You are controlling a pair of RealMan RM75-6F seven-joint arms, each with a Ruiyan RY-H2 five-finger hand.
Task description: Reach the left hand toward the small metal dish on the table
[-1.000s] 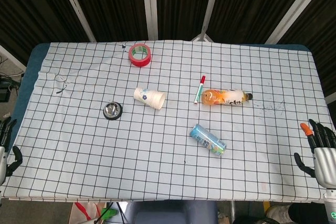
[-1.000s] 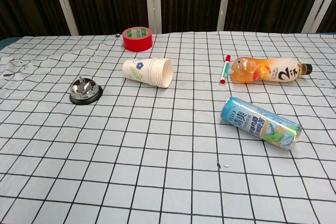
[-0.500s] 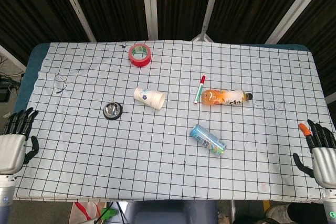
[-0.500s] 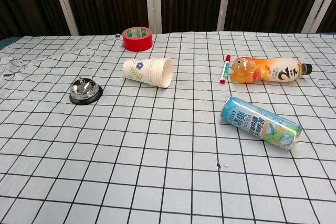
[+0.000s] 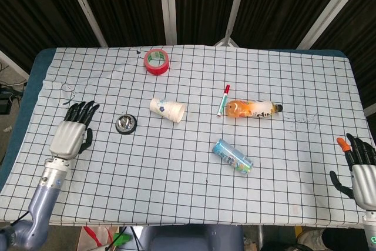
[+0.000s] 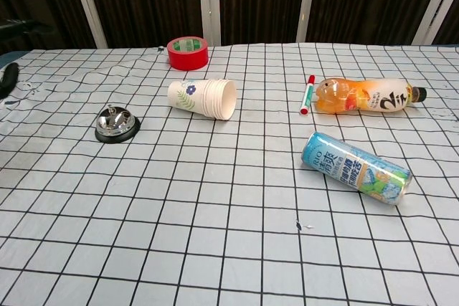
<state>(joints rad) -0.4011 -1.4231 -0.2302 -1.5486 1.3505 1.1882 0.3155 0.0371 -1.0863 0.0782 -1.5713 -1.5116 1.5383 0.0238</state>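
The small metal call bell is a shiny dome on a black base, left of the table's middle; the chest view shows the bell (image 6: 116, 125) at centre left. My left hand (image 5: 74, 132) hovers over the cloth a short way left of it, fingers apart and stretched forward, holding nothing. Only a dark fingertip (image 6: 7, 79) of that hand shows at the chest view's left edge. My right hand (image 5: 359, 167) stays at the table's right front corner, fingers spread and empty.
A stack of paper cups (image 5: 167, 110) lies on its side just right of the bell. Red tape roll (image 5: 157, 62) sits at the back. A red-capped marker (image 5: 223, 100), an orange drink bottle (image 5: 252, 109) and a blue can (image 5: 232, 156) lie to the right.
My left hand has come in from the table's left front edge, moving forward and rightward over the cloth toward the bell. The right hand has barely shifted. No object has moved.
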